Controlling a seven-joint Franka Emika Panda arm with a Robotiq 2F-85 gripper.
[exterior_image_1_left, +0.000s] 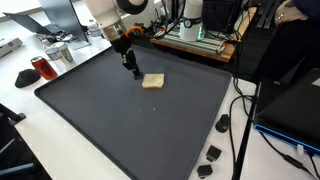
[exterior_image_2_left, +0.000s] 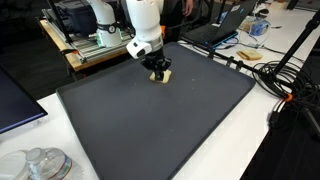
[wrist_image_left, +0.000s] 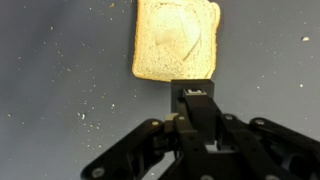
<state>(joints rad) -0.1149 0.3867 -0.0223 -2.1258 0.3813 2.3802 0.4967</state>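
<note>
A slice of toast (wrist_image_left: 175, 38) lies flat on the dark grey mat (wrist_image_left: 60, 90); it also shows as a small tan slice (exterior_image_1_left: 152, 81) in an exterior view and as a tan piece (exterior_image_2_left: 166, 76) partly behind the fingers. My gripper (wrist_image_left: 194, 88) is partly closed, its black fingers most likely stopped by something between them. A black thing held in the fingers sits right at the near edge of the toast, touching or almost touching it. In the exterior views the gripper (exterior_image_1_left: 134, 70) points down at the mat just beside the slice, and the gripper (exterior_image_2_left: 160, 72) stands in front of it.
Crumbs are scattered over the mat (exterior_image_1_left: 120, 120). A red can (exterior_image_1_left: 41, 67) and a clear plastic bottle (exterior_image_1_left: 60, 54) stand off the mat's corner. Black cables and small black parts (exterior_image_1_left: 213, 154) lie beside the mat. A laptop (exterior_image_2_left: 215, 30) and cables (exterior_image_2_left: 275, 70) are beyond it.
</note>
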